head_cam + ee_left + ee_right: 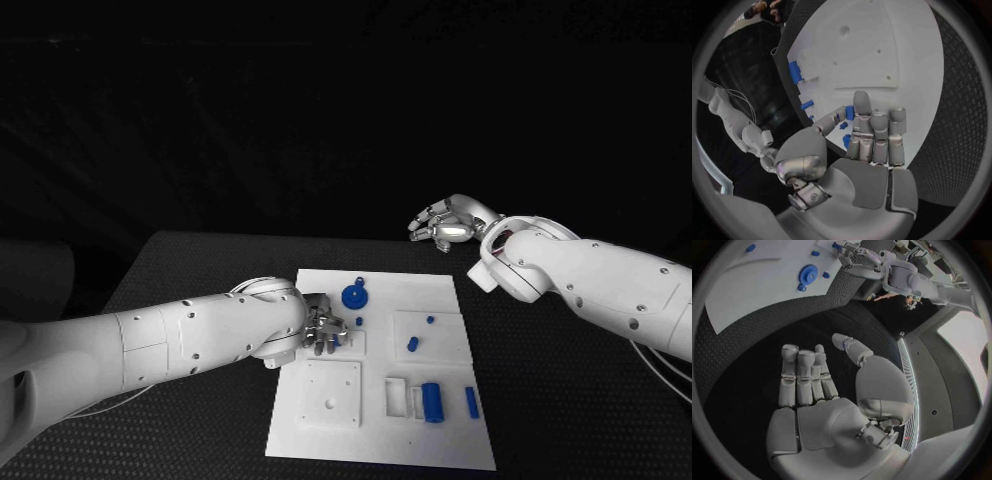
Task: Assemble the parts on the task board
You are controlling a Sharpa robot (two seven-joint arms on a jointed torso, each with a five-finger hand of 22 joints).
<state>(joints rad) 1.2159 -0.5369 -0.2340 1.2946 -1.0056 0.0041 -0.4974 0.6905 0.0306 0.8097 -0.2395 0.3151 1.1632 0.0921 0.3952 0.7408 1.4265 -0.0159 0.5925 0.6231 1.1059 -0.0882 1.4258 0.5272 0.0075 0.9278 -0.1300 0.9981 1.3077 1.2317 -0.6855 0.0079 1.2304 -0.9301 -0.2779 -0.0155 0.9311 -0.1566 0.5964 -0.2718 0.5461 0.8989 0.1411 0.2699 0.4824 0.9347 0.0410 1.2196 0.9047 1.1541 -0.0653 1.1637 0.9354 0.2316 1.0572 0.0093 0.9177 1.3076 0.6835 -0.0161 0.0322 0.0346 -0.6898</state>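
Observation:
The white task board (378, 445) lies in the middle of the table. My left hand (326, 331) hovers over its left edge, fingers straight and together; a small blue part (849, 113) sits between thumb and first finger, seemingly pinched. On the board lie a round blue disc with a knob (355, 296), three small blue pieces (430, 320) (413, 343), a blue cylinder (431, 400) and a slim blue piece (472, 401). My right hand (450, 222) is raised past the board's far right corner, fingers extended, holding nothing. From the right wrist, the disc (807, 275) and left hand (867, 260) show.
A square white plate with holes (329, 392) and a rectangular slot block (397, 396) stand on the board's near half. Black textured table (202, 270) surrounds the board on all sides. My right forearm (606, 285) crosses above the table's right side.

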